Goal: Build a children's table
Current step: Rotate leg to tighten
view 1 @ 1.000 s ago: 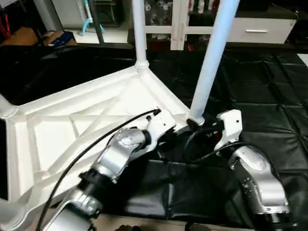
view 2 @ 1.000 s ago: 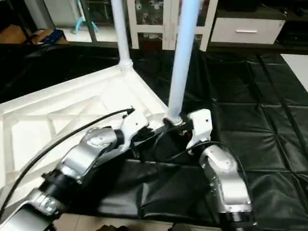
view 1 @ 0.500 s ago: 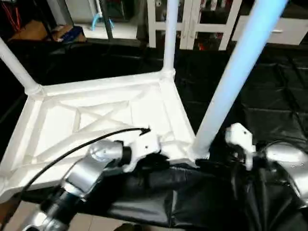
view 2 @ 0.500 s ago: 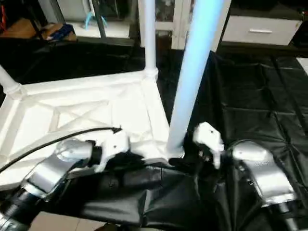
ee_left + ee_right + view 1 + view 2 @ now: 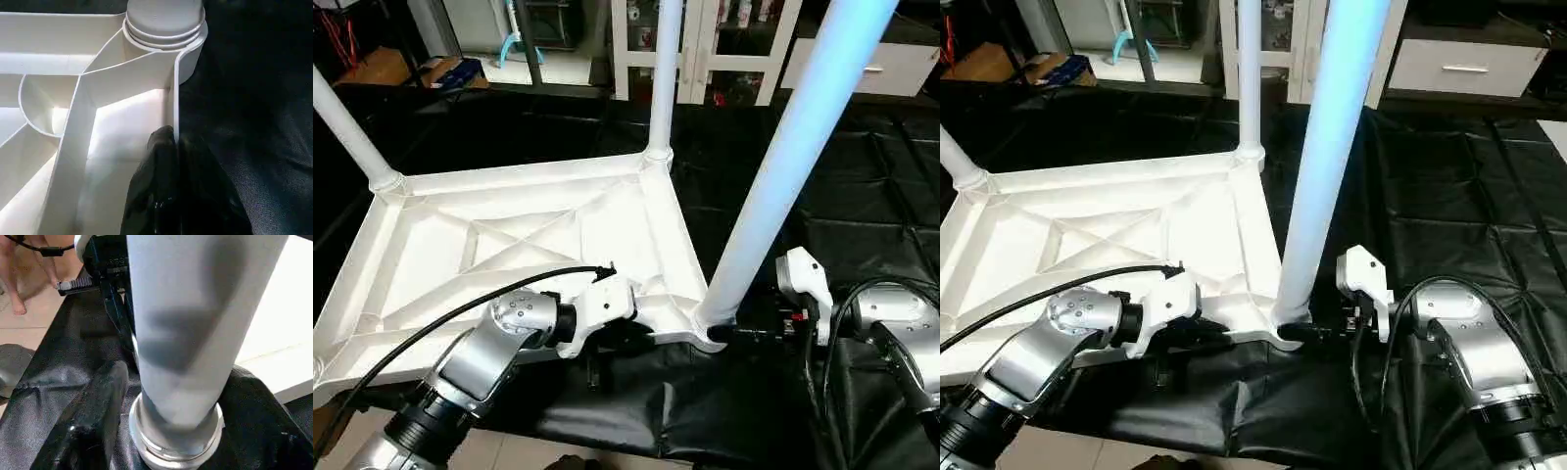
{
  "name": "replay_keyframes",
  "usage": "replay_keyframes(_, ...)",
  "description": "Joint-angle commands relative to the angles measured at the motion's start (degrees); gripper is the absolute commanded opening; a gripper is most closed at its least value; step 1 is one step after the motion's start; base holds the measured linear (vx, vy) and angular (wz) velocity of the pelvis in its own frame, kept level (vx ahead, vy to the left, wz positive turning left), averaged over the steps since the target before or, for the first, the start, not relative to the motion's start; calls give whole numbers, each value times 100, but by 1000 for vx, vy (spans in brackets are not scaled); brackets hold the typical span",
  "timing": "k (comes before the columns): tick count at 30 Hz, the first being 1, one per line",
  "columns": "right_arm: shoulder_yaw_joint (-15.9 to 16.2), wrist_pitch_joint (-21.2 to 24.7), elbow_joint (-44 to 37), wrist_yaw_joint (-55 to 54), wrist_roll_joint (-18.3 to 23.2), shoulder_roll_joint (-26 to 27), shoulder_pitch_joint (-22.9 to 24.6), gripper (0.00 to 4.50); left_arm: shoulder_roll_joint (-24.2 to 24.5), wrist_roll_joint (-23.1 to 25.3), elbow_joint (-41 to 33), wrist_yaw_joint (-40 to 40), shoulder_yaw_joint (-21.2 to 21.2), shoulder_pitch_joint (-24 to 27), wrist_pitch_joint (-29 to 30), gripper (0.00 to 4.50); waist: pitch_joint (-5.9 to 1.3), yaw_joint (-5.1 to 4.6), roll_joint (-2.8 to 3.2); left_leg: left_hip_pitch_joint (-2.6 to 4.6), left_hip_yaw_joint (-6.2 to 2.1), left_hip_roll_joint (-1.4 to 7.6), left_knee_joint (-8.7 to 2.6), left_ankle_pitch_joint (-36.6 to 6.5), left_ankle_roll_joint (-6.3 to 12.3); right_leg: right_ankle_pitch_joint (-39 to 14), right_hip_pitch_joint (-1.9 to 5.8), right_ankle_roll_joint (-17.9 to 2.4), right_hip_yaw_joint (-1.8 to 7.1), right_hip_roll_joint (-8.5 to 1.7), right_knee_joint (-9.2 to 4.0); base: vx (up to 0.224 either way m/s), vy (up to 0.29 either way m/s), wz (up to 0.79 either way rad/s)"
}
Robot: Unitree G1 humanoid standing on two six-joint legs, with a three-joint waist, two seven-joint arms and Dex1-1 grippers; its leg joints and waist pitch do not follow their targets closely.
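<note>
**Right gripper at the base of the near leg**

Your right gripper stands with fingers apart, astride the base of the near leg; one finger lies just beside the collar, the other is hidden behind the tube. The leg rises upright from the corner socket of the inverted tabletop, directly ahead of this gripper. Your left gripper is clamped on the tabletop's rim beside that corner. Whether the fingers touch the leg cannot be determined. The leg's top is cut off.
</note>
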Motion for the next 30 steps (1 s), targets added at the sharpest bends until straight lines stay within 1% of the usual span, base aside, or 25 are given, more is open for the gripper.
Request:
replay_keyframes(1,-23,88,-5,206,144,18,-37,262,90,72,100,-121,-244,173,161,0,-396,-4,-128,156,-269,521,-444,-914,680,-925,194,-1582,140,-312,-287,0,0,0)
replay_keyframes(2,-24,89,-5,208,146,17,-37,252,90,72,100,-122,-244,173,161,0,-394,-5,-131,152,-270,521,-445,-924,684,-940,198,-1585,139,-312,-290,0,0,0)
replay_keyframes(5,-36,105,14,222,201,4,-39,243,114,72,76,-130,-244,177,187,0,-391,-2,-128,157,-269,520,-446,-995,650,-1022,193,-1580,137,-307,-294,0,0,0)
replay_keyframes(6,-41,117,14,220,215,10,-38,220,117,72,71,-133,-246,177,192,0,-389,0,-130,157,-270,520,-447,-1018,642,-1051,192,-1578,137,-309,-298,0,0,0)
replay_keyframes(7,-47,133,8,216,232,17,-32,215,121,71,64,-135,-246,181,195,0,-385,1,-119,160,-273,521,-450,-1054,616,-1100,188,-1568,138,-308,-302,0,0,0)
replay_keyframes(9,-72,170,9,185,276,48,-25,207,122,70,60,-133,-245,181,198,0,-385,-4,-126,158,-274,520,-452,-1074,592,-1111,189,-1561,138,-305,-301,0,0,0)
replay_keyframes(11,-135,271,7,103,371,132,-23,194,108,73,69,-124,-237,174,200,0,-381,-9,-125,153,-274,516,-453,-1077,588,-1098,188,-1560,139,-299,-297,0,0,0)
replay_keyframes(12,-194,424,5,35,492,222,-21,192,78,91,99,-75,-227,154,207,0,-376,-7,-117,155,-275,518,-455,-1088,584,-1108,186,-1559,140,-302,-300,0,0,0)
replay_keyframes(13,-194,424,5,35,492,222,-21,192,78,91,99,-75,-227,154,207,0,-380,-11,-122,155,-272,514,-451,-1085,586,-1101,188,-1560,141,-299,-300,0,0,0)
replay_keyframes(14,-230,515,13,-10,581,294,-10,192,25,126,163,12,-214,118,197,0,-380,-7,-121,155,-276,517,-454,-1093,574,-1122,186,-1557,138,-302,-299,0,0,0)
replay_keyframes(16,-307,656,43,-242,709,489,1,192,-145,192,348,275,-155,0,197,0,-357,-15,-128,152,-268,510,-459,-1169,554,-1253,174,-1534,149,-303,-322,0,0,0)
replay_keyframes(17,-350,714,80,-579,682,663,-13,192,-298,269,517,529,-103,-126,208,0,-338,-24,-129,167,-270,504,-469,-1314,459,-1539,142,-1478,152,-300,-359,0,0,0)
replay_keyframes(18,-363,731,99,-765,640,743,-26,192,-367,308,594,649,-79,-189,218,0,-335,-28,-129,172,-271,502,-477,-1392,404,-1671,137,-1441,154,-299,-371,0,0,0)
replay_keyframes(19,-357,729,129,-978,555,833,-34,192,-497,383,708,891,-32,-306,295,0,-334,-30,-127,178,-288,498,-489,-1515,298,-1889,141,-1357,149,-306,-389,0,0,0)
replay_keyframes(20,-355,725,182,-1254,429,935,-43,192,-651,457,839,1158,21,-441,384,0,-327,-41,-129,176,-283,496,-494,-1551,244,-1957,130,-1319,151,-299,-394,0,0,0)
replay_keyframes(21,-369,737,211,-1417,335,1008,-45,192,-752,503,922,1330,56,-527,446,0,-324,-44,-130,198,-286,489,-497,-1684,148,-2174,103,-1235,152,-296,-421,0,0,0)
replay_keyframes(22,-398,742,293,-1762,161,1134,-59,192,-910,571,1067,1601,108,-653,474,0,-326,-44,-134,201,-290,484,-498,-1723,105,-2244,104,-1204,150,-303,-424,0,0,0)
replay_keyframes(23,-424,749,355,-2039,22,1230,-71,192,-1023,614,1172,1790,145,-738,476,0,-316,-70,-132,165,-312,477,-519,-1791,17,-2328,103,-1111,141,-294,-429,0,0,0)
replay_keyframes(24,-447,769,408,-2474,-194,1360,-79,192,-1182,649,1311,2039,202,-836,459,0,-314,-71,-114,167,-315,474,-522,-1822,-26,-2345,92,-1075,137,-286,-430,0,0,0)
replay_keyframes(25,-463,789,443,-2814,-363,1462,-85,191,-1305,675,1419,2228,250,-911,445,0,-321,-95,-122,156,-328,463,-528,-1885,-69,-2332,109,-1046,131,-293,-429,0,0,0)
replay_keyframes(26,-454,795,448,-3372,-675,1614,-80,191,-1470,693,1555,2462,303,-997,424,0,-308,-108,-87,150,-328,459,-533,-1932,-82,-2337,101,-1027,128,-289,-433,0,0,0)
replay_keyframes(27,-457,817,452,-3863,-926,1750,-76,191,-1603,727,1671,2647,336,-1059,392,0,-302,-156,-118,151,-319,441,-533,-2040,-121,-2420,79,-977,122,-276,-462,0,0,0)
replay_keyframes(28,-498,897,443,-4491,-1161,1948,-68,191,-1765,773,1827,2885,378,-1128,318,0,-305,-170,-113,153,-325,442,-531,-2045,-145,-2447,67,-956,129,-285,-468,0,0,0)
replay_keyframes(29,-507,911,439,-4586,-1189,1984,-66,191,-1789,781,1852,2917,383,-1138,308,0,-311,-203,-111,160,-336,432,-537,-2115,-151,-2540,60,-879,120,-279,-491,0,0,0)
replay_keyframes(30,-553,973,413,-5022,-1304,2156,-56,190,-1899,822,1971,3055,403,-1184,263,0,-298,-225,-126,145,-333,433,-543,-2127,-139,-2572,55,-846,125,-274,-506,0,0,0)
